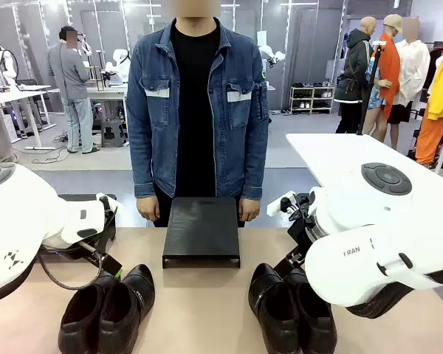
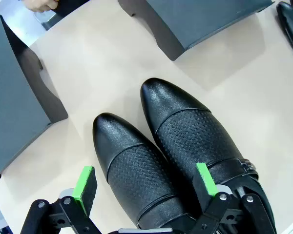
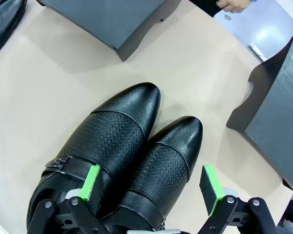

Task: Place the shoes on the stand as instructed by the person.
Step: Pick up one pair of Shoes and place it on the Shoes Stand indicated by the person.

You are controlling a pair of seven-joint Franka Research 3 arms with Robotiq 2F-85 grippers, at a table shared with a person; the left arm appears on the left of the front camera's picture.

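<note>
Two pairs of glossy black shoes rest on the tan table with toes toward the person (image 1: 198,110), who stands at the far side in a denim jacket, arms down. In the left wrist view my left gripper (image 2: 145,184) is open just above the left pair (image 1: 107,310). Its jaws straddle one shoe (image 2: 132,165), and one green pad hangs over the neighbouring shoe (image 2: 195,131). In the right wrist view my right gripper (image 3: 150,185) is open over the right pair (image 1: 292,310). It straddles one shoe (image 3: 168,156) beside the other shoe (image 3: 102,141).
A black stand (image 1: 201,230) sits mid-table between the pairs, in front of the person. A second stand (image 2: 14,107) lies at the left side and a third stand (image 3: 278,112) at the right. Bare tabletop separates the shoes from the stands.
</note>
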